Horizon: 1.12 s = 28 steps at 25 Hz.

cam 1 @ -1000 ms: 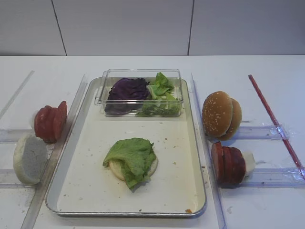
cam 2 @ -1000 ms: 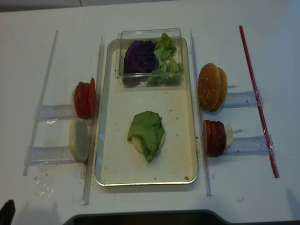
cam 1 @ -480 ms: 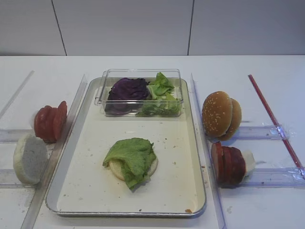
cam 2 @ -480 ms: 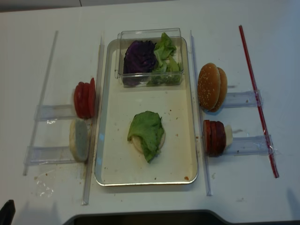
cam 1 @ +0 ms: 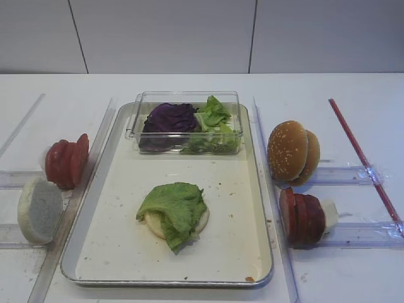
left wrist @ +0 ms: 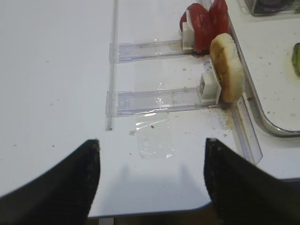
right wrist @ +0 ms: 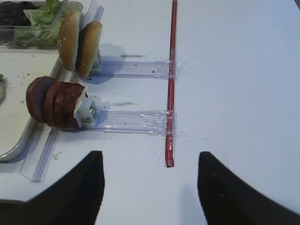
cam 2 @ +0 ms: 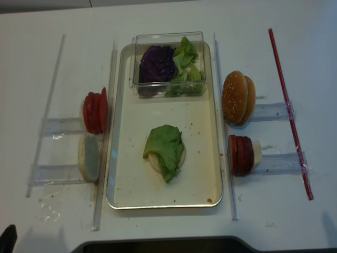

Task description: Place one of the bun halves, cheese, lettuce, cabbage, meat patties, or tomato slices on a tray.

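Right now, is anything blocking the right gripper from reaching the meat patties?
Nothing visible does. In the right wrist view the right gripper hangs open over bare table, and the meat patties stand on edge ahead, to its left, beside the tray.

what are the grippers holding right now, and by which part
Nothing is held. The right gripper and left gripper both hang open over bare table, short of the meat patties and the bun half.

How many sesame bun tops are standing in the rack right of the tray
2. Both sesame bun tops stand on edge, side by side, in the far clear rack right of the tray, above the meat patties. None appear hidden.
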Each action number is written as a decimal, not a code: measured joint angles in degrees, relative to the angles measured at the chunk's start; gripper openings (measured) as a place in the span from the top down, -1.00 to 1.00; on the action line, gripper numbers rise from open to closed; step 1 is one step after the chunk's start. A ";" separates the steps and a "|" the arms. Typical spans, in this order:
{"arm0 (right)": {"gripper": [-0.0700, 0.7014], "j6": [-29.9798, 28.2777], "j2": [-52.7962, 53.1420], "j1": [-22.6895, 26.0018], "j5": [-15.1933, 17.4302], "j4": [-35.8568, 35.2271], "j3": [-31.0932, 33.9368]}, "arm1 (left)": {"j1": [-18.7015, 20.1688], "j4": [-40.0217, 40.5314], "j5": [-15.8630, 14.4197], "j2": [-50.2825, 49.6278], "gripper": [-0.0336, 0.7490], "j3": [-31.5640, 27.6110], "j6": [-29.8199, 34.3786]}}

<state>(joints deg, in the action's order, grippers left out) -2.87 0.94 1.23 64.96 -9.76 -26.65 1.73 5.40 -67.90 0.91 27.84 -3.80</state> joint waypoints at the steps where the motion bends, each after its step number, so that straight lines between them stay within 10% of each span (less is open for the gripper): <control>1: -0.36 0.00 0.00 0.00 0.00 0.00 0.00 | 0.00 0.00 0.00 0.00 -0.20 0.00 0.00; 28: -0.36 0.00 0.00 0.00 0.00 0.00 0.00 | 0.00 0.00 0.00 0.00 -0.20 0.00 0.00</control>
<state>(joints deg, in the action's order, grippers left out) -2.87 0.94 1.23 64.96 -9.76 -26.65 1.73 5.40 -67.90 0.91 27.84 -3.80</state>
